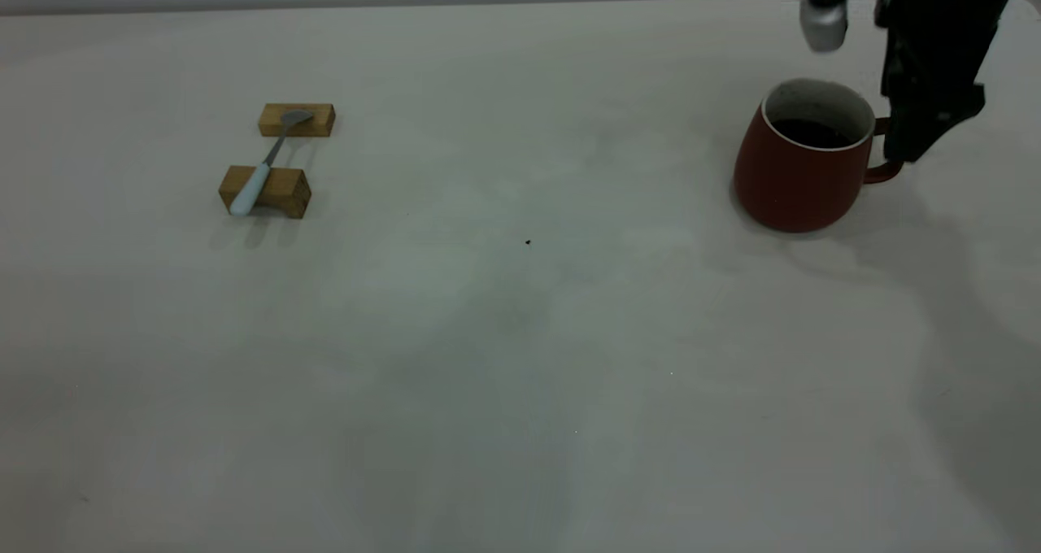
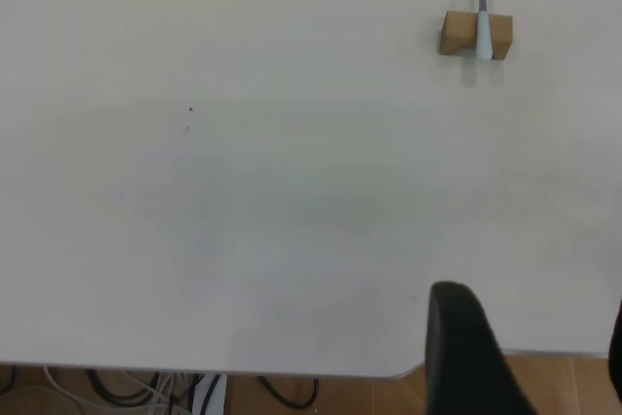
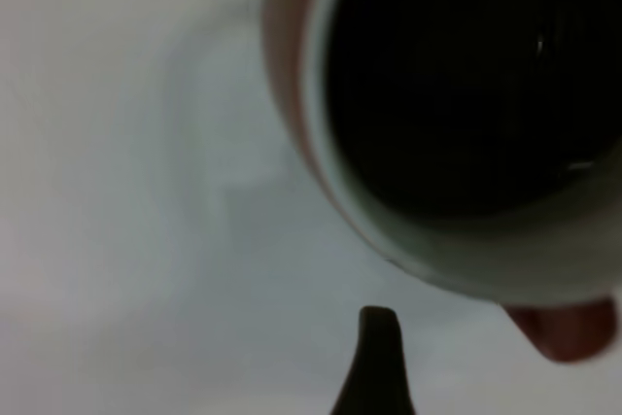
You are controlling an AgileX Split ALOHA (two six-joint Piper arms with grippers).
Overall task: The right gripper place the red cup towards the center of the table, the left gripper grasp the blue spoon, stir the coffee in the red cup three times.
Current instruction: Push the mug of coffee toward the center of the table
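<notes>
We see the right claw (image 1: 911,142) come down from the far right corner of the exterior view, its dark jaws at the cup's (image 1: 801,158) handle (image 1: 885,171). The jaws hang right at the handle, but they are wide open and do not grip it. In the right wrist view one dark fingertip (image 3: 377,357) shows just beside the cup's rim, with the red handle off to one side of it.

The cup sits on the bench (image 1: 520,358) at the right side, well away from the middle. It stands upright, its mouth facing up. Coffee (image 1: 809,132) fills it partway, dark against the white inside.

The spoon (image 1: 264,167) lies at the left side of the bench, far from the cup. It bridges two wooden blocks (image 1: 266,191): the pale blue handle rests on the nearer block and sticks out past it, while the grey bowl lies on the farther block (image 1: 297,119).

The left claw does not appear in the exterior view. In the left wrist view we see two dark fingers, one over the bench's rounded edge and one cut off at the right edge of the view, with the spoon and blocks well apart from them; whether that claw is wide or narrow we cannot tell. Cables lie on the floor beyond the edge.
</notes>
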